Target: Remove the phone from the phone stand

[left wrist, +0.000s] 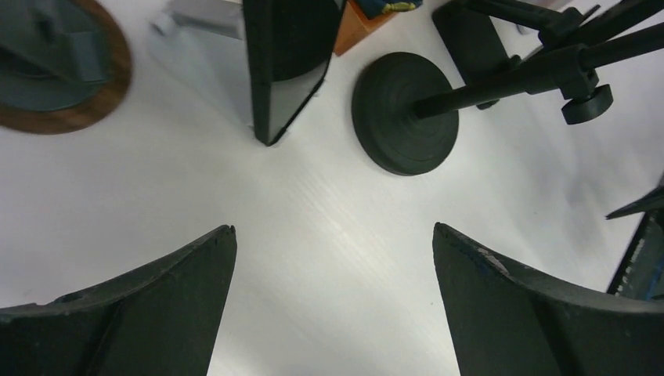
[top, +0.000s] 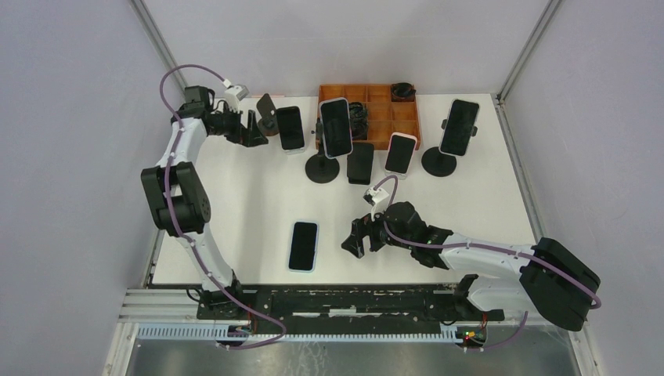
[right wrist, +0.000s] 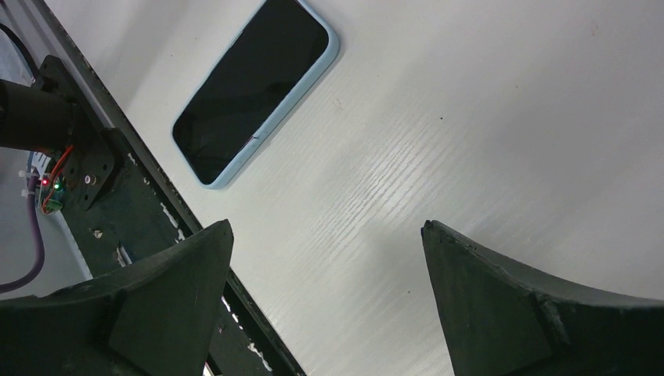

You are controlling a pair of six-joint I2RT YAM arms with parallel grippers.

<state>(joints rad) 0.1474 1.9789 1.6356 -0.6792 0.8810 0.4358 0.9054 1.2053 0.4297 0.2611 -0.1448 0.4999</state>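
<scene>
A phone in a light-blue case (top: 303,245) (right wrist: 254,88) lies flat, screen up, on the white table near the front. My right gripper (top: 355,238) (right wrist: 327,227) is open just to the right of it, holding nothing. Other phones stand on stands at the back: one (top: 290,128) at the left, one (top: 337,126) on a black round-base stand (top: 322,168), a white-cased one (top: 400,153) and one (top: 459,127) at the right. My left gripper (top: 257,130) (left wrist: 334,231) is open and empty, close to the left of the back-left phone, seen edge-on (left wrist: 286,70) in the left wrist view.
An orange compartment tray (top: 407,117) sits at the back behind the stands. A brown wooden disc (left wrist: 59,70) lies by the left gripper. A black round stand base (left wrist: 405,112) and its rod lie ahead of the left fingers. The black front rail (right wrist: 149,204) runs beside the flat phone.
</scene>
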